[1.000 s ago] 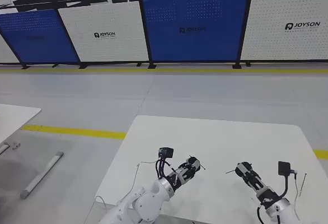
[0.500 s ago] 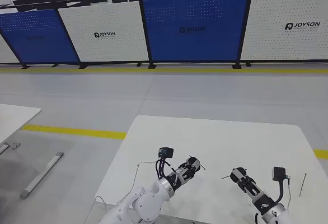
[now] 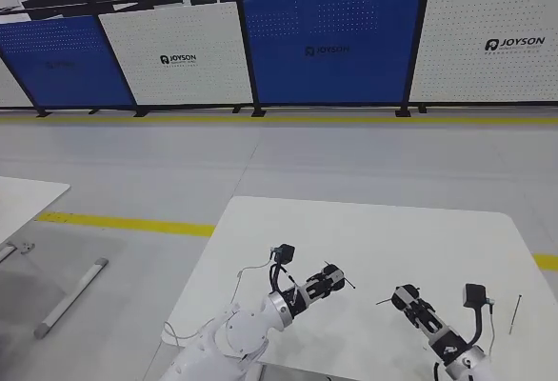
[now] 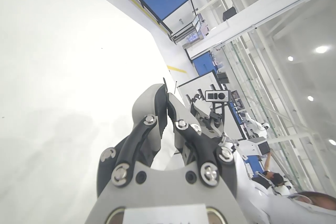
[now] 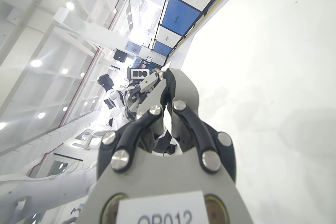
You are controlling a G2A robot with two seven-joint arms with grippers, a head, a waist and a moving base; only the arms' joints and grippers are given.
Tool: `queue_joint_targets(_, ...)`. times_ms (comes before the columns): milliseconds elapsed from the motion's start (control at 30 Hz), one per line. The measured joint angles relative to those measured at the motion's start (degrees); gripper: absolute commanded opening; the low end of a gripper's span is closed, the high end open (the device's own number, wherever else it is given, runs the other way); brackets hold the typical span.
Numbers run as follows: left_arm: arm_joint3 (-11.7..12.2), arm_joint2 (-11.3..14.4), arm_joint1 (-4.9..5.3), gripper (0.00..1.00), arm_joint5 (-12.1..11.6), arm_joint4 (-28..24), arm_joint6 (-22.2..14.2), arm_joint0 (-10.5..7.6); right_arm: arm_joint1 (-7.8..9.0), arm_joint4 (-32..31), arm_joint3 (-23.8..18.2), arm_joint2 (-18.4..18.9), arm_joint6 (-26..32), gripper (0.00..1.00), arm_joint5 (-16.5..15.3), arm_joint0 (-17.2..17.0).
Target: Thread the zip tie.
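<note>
We see the left hand (image 3: 335, 277) and right hand (image 3: 400, 292) each pinched shut on a zip tie (image 3: 348, 283) end above the near edge of the bench (image 3: 374, 229), tips facing, presumably lined up for threading.

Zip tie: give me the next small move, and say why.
Likely ease the two tools toward each other and line up their tips. The left tool is shut on a black zip tie strip, the right tool is shut on a thin dark piece pointing back at it, and in the top view bare table shows between the two ends.
</note>
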Motion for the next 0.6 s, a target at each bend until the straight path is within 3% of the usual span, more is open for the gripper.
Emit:
queue_joint_targets(167, -0.01, 0.00, 0.00, 0.00, 0.03, -0.04, 0.02, 0.01, -1.01, 0.00, -2.11, -2.07, -7.31, 0.00, 3.43, -0.84)
queue_joint_targets(367, -0.01, 0.00, 0.00, 0.00, 0.03, -0.04, 0.02, 0.01, -2.27, -5.38, -3.63, -6.50, -15.22, 0.00, 9.09, -1.54)
queue_joint_targets(600, -0.01, 0.00, 0.00, 0.00, 0.03, -0.04, 0.02, 0.01, -2.28, -5.40, -3.74, -6.55, -15.32, 0.00, 9.40, -1.58)
